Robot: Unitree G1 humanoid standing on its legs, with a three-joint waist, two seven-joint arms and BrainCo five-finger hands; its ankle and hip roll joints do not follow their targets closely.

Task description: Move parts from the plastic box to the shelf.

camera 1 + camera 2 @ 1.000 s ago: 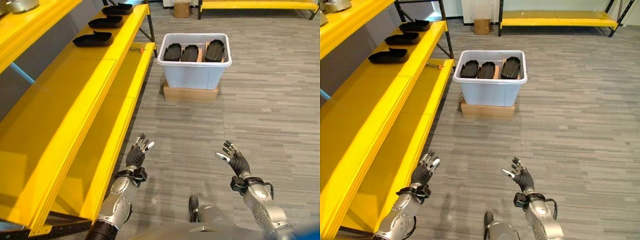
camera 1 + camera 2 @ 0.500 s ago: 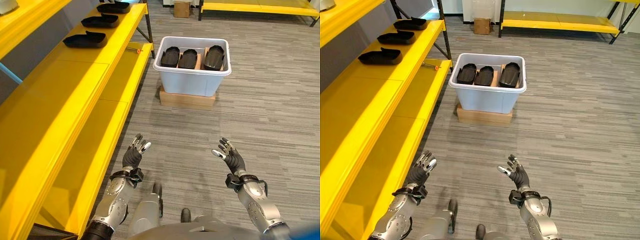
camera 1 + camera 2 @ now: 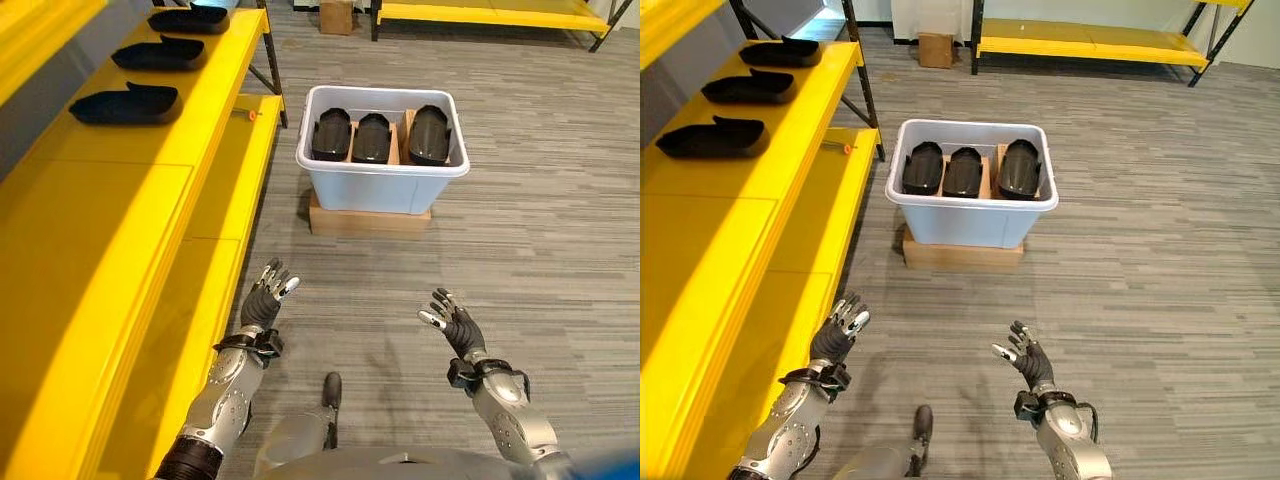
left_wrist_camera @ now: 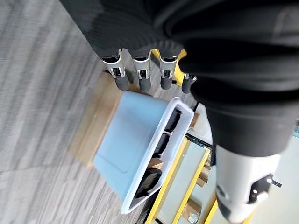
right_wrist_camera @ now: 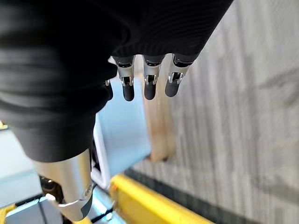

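The box (image 3: 384, 185) is sitting at upper centre of the frame on a cardboard base (image 3: 368, 219) on the floor (image 3: 540, 230), with three black parts (image 3: 372, 138) standing side by side inside it. Three more parts (image 3: 125, 103) are lying along the yellow shelf (image 3: 110, 230) at upper left. The left hand (image 3: 262, 304) and right hand (image 3: 452, 325) are hovering low in the frame, well apart from the box, fingers spread and holding nothing.
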